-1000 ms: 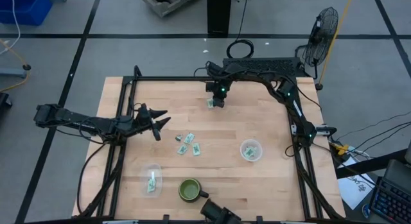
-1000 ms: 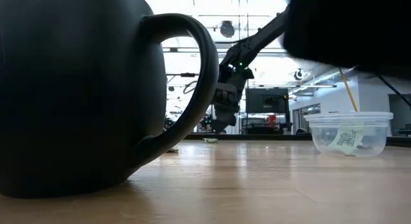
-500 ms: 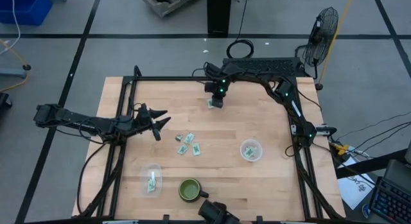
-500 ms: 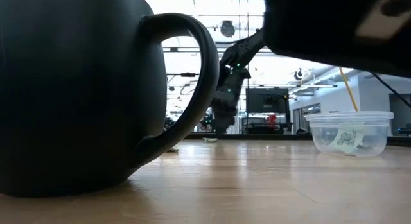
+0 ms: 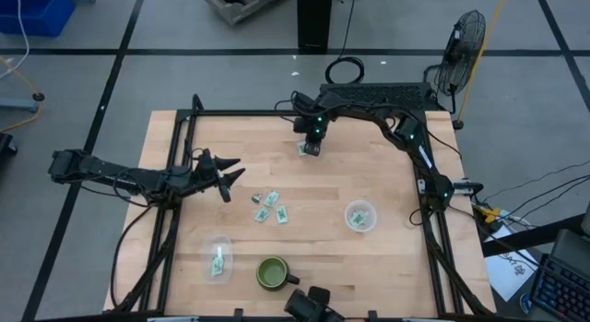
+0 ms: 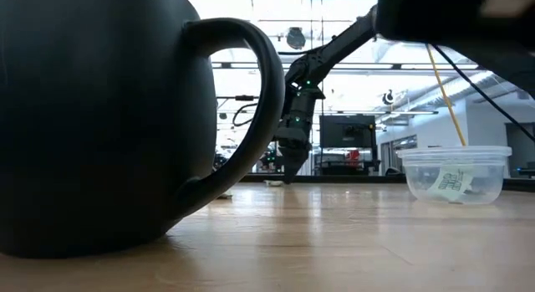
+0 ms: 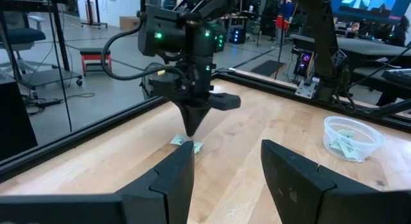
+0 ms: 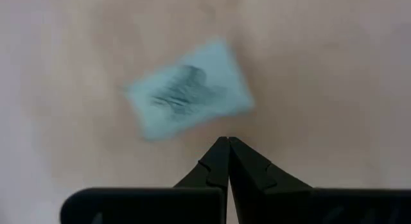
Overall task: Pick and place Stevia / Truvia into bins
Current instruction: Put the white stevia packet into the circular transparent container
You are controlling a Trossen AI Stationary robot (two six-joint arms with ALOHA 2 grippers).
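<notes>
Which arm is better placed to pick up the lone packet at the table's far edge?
Right: its pincer, shut, hangs just above that packet. The left pincer waits open, well away.

A dark mug (image 6: 100,116) filled the near left of the scene, its handle curving toward the middle. Past the handle, my right tool (image 6: 287,173) pointed down at the far side of the bench (image 6: 334,242), its tip just above a small packet (image 6: 273,182) lying flat there. To the right stood a clear cup (image 6: 456,175) holding a pale packet.
</notes>
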